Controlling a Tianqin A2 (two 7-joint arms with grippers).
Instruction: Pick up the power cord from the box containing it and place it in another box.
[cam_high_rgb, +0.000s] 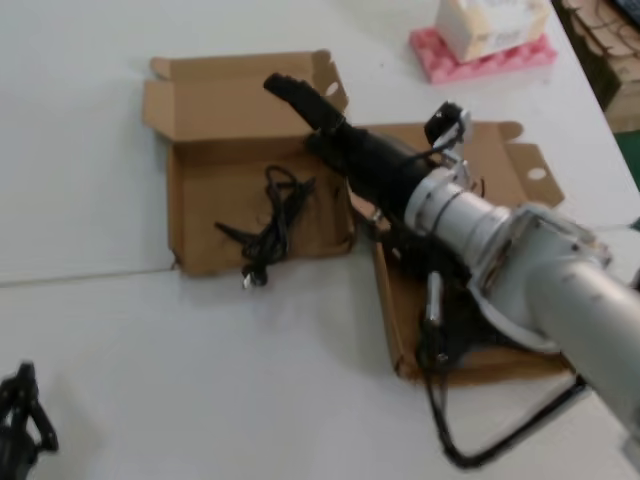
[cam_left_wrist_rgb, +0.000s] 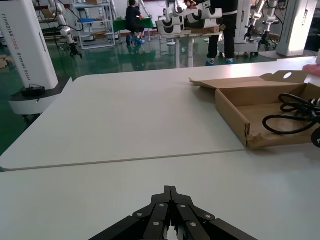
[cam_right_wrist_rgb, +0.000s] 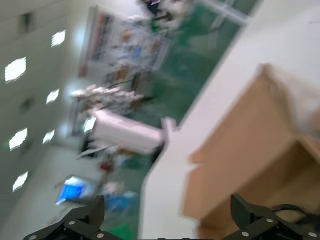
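Right now the main obstruction is the right arm itself: its grey forearm and black wrist lie across the straight-walled box (cam_high_rgb: 500, 160), hiding most of the floor. A black arm cable (cam_high_rgb: 480, 445) loops over the table by that box. A pink foam pad (cam_high_rgb: 440, 55) with a white carton (cam_high_rgb: 490, 20) sits at the far edge, well clear.

The right gripper (cam_high_rgb: 290, 90) reaches forward and tilts up over the hinged lid of the wavy-walled box (cam_high_rgb: 190, 200). Its fingers (cam_right_wrist_rgb: 80, 220) are spread wide and empty. The left gripper (cam_left_wrist_rgb: 170, 192) is parked low over the white table (cam_high_rgb: 100, 330), near corner, tips pressed together on nothing.

The power cord (cam_high_rgb: 275, 220) lies inside the wavy-walled box, a loose thin black loop, with its plug (cam_high_rgb: 250, 278) hanging over the front wall. Both boxes are shallow brown corrugated card with holed side tabs.
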